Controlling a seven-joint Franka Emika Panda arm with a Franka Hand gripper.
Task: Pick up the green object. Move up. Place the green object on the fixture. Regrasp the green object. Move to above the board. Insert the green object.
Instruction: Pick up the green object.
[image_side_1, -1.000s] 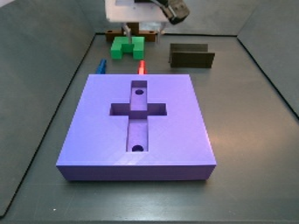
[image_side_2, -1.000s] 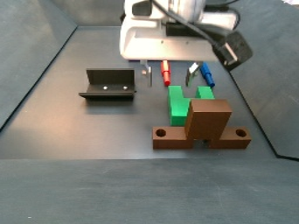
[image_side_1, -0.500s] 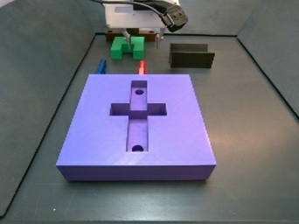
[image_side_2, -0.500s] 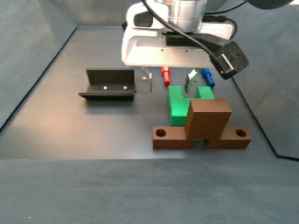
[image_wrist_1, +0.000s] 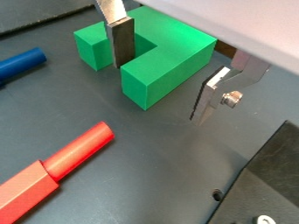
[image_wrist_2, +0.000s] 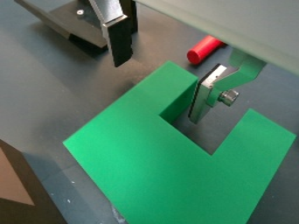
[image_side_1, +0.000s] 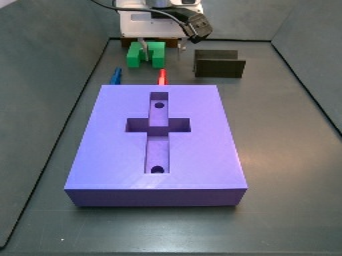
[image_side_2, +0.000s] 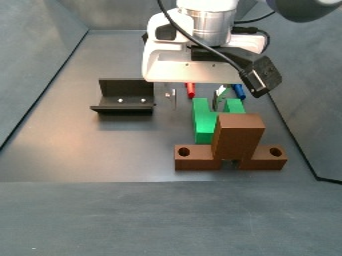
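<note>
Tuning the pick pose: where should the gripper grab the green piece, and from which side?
Probably from straight above, pinching one prong across its flat walls. The green piece lies flat, U-shaped, notch open. The gripper, open, hangs over it: one finger in the notch, the other outside the prong. The red stick and blue stick lie clear of it.

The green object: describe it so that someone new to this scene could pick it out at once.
Beyond the far end of the purple board, under the gripper, lies the green object, with one finger in its notch. It is a blocky U, unlike the thin blue stick and red stick nearby.
</note>
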